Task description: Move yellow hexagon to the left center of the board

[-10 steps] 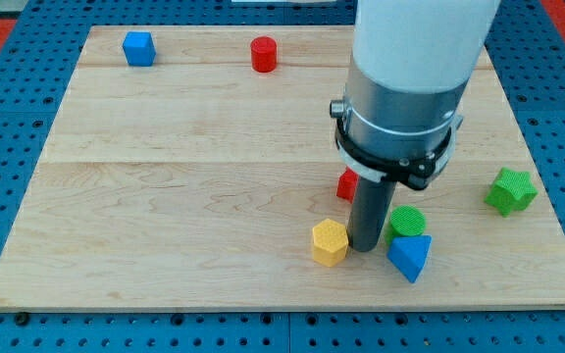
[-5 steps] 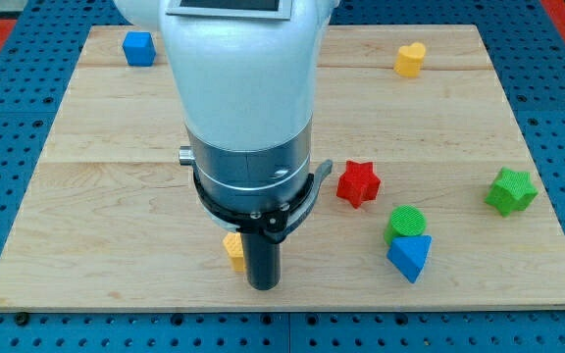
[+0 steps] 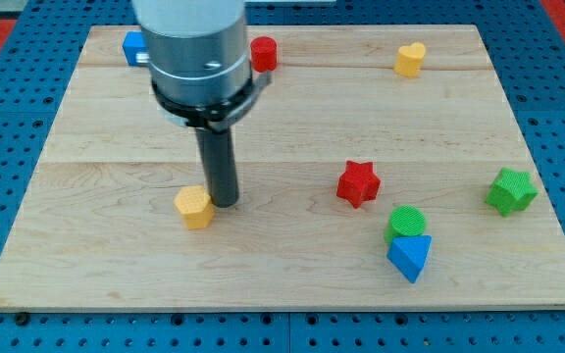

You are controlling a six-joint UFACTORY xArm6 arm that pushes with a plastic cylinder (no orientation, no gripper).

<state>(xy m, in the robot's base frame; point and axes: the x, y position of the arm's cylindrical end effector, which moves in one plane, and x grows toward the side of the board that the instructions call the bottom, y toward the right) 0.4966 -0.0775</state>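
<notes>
Camera view shows a wooden board (image 3: 106, 127) on which several blocks are spread. At the far left, near the ten o'clock corner, a blue cube (image 3: 132, 45) is partly hidden behind the arm. Lower down, left of the board's centre, the yellow hexagon (image 3: 194, 208) is found, and my tip (image 3: 225, 203) is set down just beside it, on its three o'clock side, seemingly touching it. Nothing is grasped by the rod, since it has no jaws; it can only push. The target at the left centre is judged to lie towards nine to ten o'clock from the hexagon, so the tip is placed on roughly the correct side for a leftward push, though a slightly lower contact may be needed to drive the block upward as well. Further right, a red cylinder (image 3: 264, 53), a red star (image 3: 357, 183), a green cylinder (image 3: 406, 222), a blue triangle (image 3: 409, 256), a yellow heart (image 3: 411, 59) and a green star (image 3: 511, 190) are seen, all well apart from the tip.
</notes>
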